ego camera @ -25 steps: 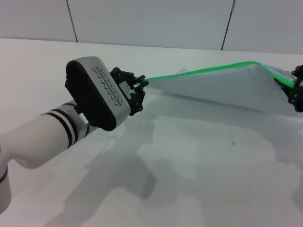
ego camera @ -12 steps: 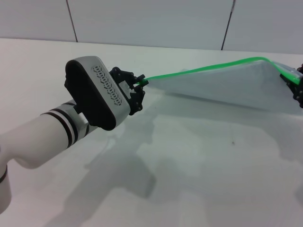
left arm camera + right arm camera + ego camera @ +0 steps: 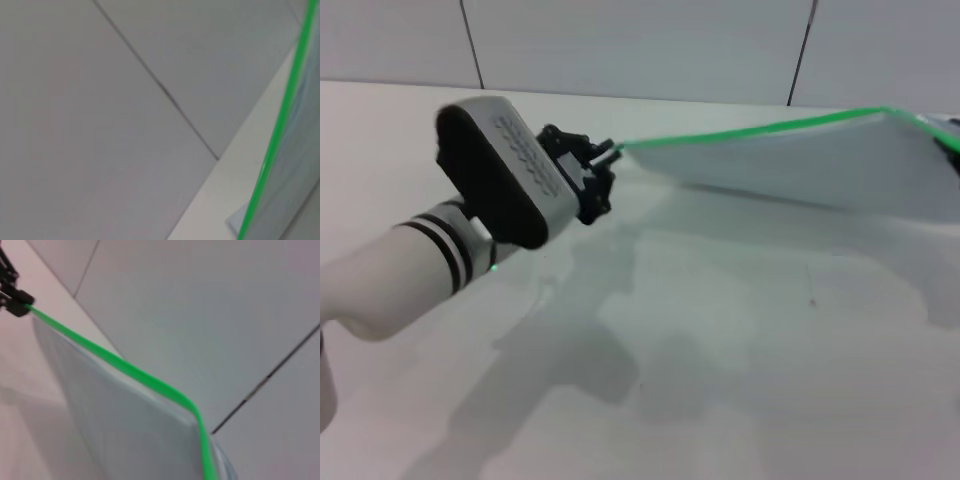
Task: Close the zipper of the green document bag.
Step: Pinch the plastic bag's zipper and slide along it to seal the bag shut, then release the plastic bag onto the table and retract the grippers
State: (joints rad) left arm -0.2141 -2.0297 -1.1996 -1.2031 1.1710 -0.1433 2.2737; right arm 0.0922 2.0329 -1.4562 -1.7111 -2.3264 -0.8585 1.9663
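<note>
The green document bag hangs in the air over the white table, stretched flat between both arms. Its zipper runs as a bright green strip along the top edge. My left gripper is shut on the strip's left end; the slider tab itself cannot be made out. At the picture's right edge only a dark sliver of my right gripper shows, holding up the bag's far corner. The right wrist view shows the zipper, the bag and the left gripper at its end. The left wrist view shows the zipper.
The white table lies below the bag, carrying only shadows. A tiled grey wall stands behind the table's far edge.
My left gripper has risen and drawn back to the left with the strip's end. The bag is higher and tauter. The right gripper has slid rightward, almost out of the head view.
</note>
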